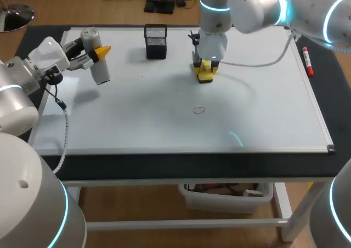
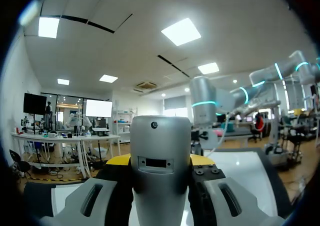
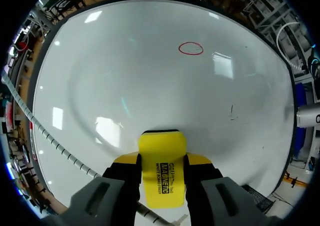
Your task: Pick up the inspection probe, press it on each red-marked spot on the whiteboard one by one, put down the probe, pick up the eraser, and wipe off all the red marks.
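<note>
- The left hand point(image 1: 97, 55) is clamped on the inspection probe point(image 1: 94, 68), held in the air over the left rear corner of the whiteboard point(image 1: 137, 127) on the desk. The probe is not yet put down.
- The right hand point(image 1: 205, 66) is clamped on the yellow eraser point(image 1: 204, 76) at the board's rear middle. I cannot tell whether the eraser touches the surface.
- One red mark point(image 1: 198, 110), a small ring, lies toward the front, apart from the eraser.
- This looks like the wiping step. Next, the eraser should press flat on the board and slide forward across the ring.
</note>
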Controlling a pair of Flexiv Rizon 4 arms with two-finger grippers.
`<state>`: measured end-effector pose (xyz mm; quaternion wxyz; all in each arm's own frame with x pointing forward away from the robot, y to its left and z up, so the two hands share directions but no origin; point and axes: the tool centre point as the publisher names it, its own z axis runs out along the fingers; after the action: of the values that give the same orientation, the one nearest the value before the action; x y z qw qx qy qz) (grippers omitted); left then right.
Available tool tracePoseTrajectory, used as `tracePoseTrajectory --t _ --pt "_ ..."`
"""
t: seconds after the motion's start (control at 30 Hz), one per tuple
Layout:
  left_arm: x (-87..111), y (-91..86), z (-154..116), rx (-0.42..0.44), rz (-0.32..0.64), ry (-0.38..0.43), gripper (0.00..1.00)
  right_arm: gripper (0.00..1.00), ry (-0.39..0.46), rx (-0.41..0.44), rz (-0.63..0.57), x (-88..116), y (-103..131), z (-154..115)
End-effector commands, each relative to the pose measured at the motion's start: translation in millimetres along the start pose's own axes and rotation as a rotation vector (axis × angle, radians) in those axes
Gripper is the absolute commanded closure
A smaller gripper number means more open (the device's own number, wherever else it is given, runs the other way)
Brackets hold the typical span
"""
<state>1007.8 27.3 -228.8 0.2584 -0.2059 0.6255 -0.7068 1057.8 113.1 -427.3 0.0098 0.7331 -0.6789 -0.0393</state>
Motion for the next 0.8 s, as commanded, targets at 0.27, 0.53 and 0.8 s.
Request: tracePoseTrajectory --t 0.27,0.53,0.8 --pt "-0.8 -0.1 0 0.003 0.0 0.004 1.0 1.0 0.011 0.007 0.047 39 -3 1" --pt "-0.8 -0.1 0 0.003 0.0 0.004 1.0 1.0 0.021 0.013 0.074 48 -4 -7" --pt "-0.8 -0.1 0 0.003 0.0 0.004 1.0 1.0 0.031 -0.009 0.061 22 -6 -28"
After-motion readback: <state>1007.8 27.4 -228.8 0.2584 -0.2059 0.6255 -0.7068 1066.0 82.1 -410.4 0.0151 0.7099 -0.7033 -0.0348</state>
